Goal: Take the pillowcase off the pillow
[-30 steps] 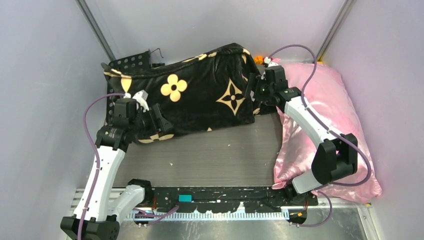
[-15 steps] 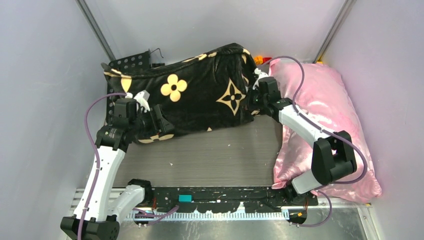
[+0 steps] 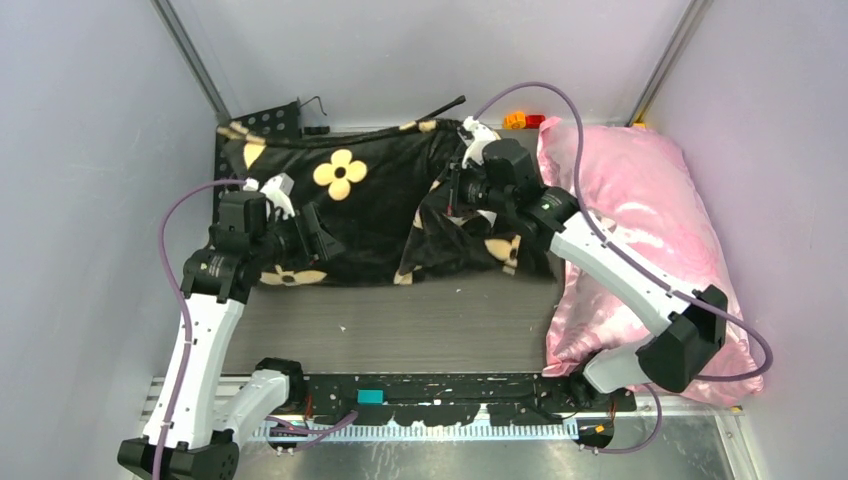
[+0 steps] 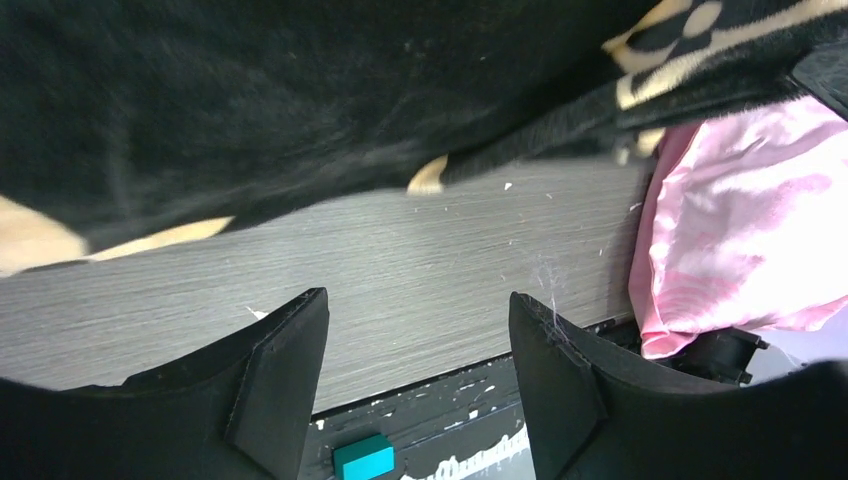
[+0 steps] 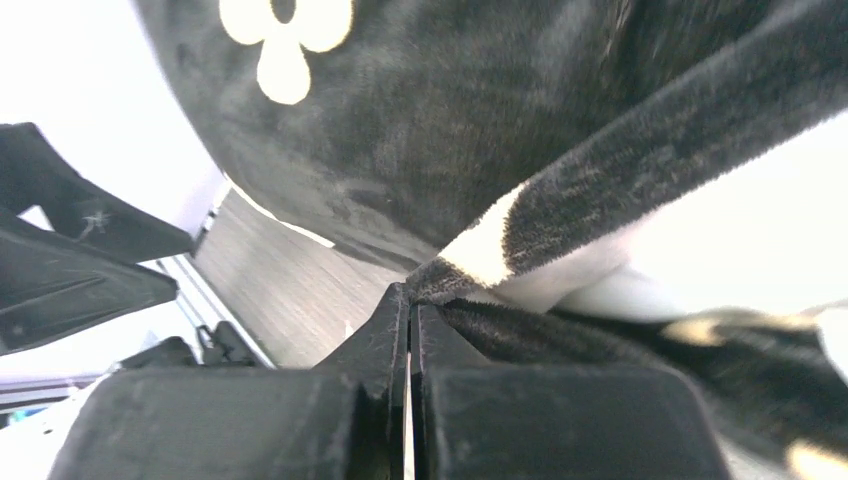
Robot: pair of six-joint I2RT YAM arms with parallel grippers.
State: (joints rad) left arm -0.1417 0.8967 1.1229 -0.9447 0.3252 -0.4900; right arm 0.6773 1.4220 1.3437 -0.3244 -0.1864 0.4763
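Clearly, the right claw (image 5: 408,300) is pressed together on a fold of the pillowcase (image 3: 365,200). It pinches the black hem near the case's right end, where the fabric is bunched and raised off the surface (image 3: 420,310). The pillowcase lies across the far part of the surface, from the left rear corner to just beside the pink pillow (image 3: 640,220) on the right. The left claw (image 4: 415,300) stands apart and holds nothing. It sits at the near left edge of the case, with bare surface showing between its fingers. The pillow is visible from above. The right wrist view shows something white under the hem, too washed out to tell.
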